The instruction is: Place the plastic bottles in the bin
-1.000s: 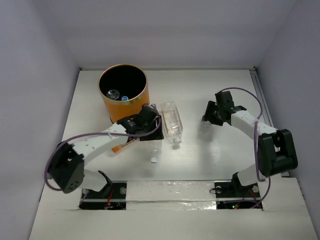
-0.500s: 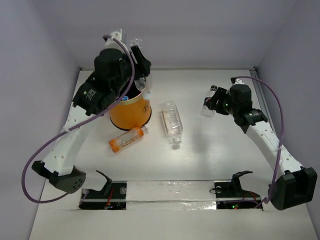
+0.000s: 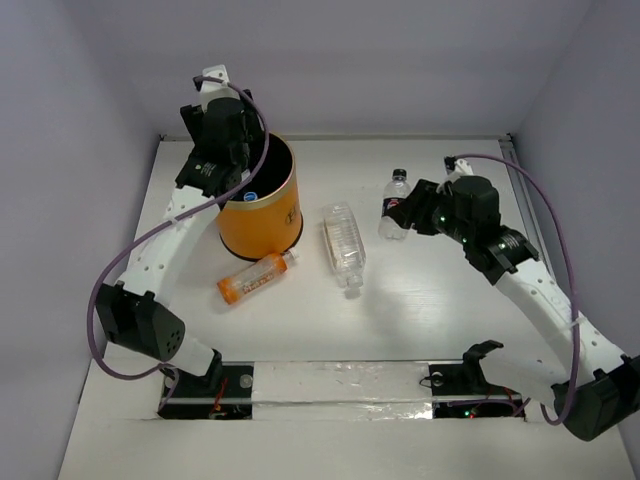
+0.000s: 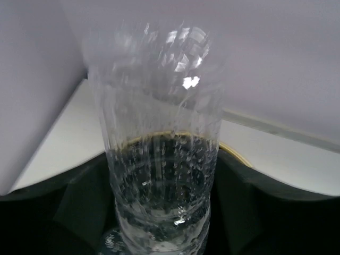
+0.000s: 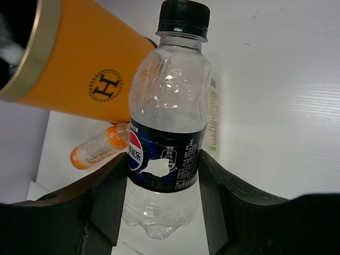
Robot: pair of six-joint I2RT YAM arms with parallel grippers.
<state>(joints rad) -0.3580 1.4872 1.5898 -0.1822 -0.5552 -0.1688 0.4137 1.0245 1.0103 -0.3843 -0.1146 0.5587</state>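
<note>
The clear dimpled plastic bottle filling the middle of the left wrist view is glossy, with bright glints on its textured wall. At the centre of the right wrist view, the black-capped clear plastic bottle has crinkled, shiny walls, a ridged cap and a smooth dark film label. The orange-yellow cylindrical bin at that view's upper left looks smooth and satin. The white tabletop shows a fine lined grain.

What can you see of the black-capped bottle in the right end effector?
The black-capped bottle is small, clear, dented plastic with a dark label bearing a red-white-blue roundel. It is roughly upright, clamped at label height by the right end effector. Its base is clear of the table.
</note>
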